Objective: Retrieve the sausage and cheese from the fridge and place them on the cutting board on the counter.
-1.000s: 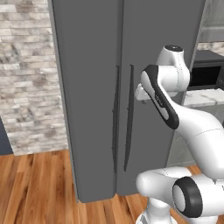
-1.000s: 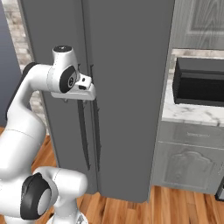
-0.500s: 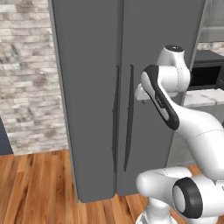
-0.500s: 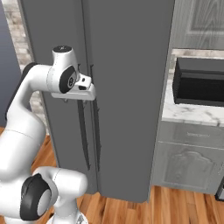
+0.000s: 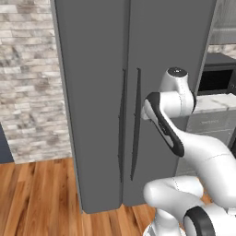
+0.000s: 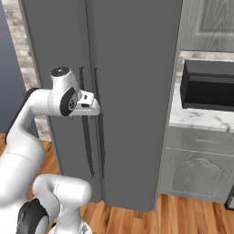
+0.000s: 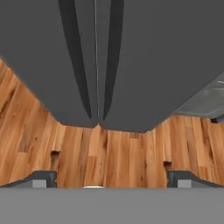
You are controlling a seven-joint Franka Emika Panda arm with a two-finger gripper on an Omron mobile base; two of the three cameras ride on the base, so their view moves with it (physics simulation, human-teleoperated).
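Observation:
The fridge stands shut, a tall dark grey cabinet with two doors and two thin vertical handles at its middle seam. My gripper hovers right in front of the handles at about mid height. In the hand view the gripper is open, its fingertips spread wide with nothing between them, looking down along the doors to the floor. The sausage and the cheese are hidden behind the shut doors. The cutting board is out of view. A strip of the marble counter shows right of the fridge.
A dark microwave sits on the counter over grey drawer and cabinet fronts. A stone-brick wall is left of the fridge. Wooden floor runs in front of it.

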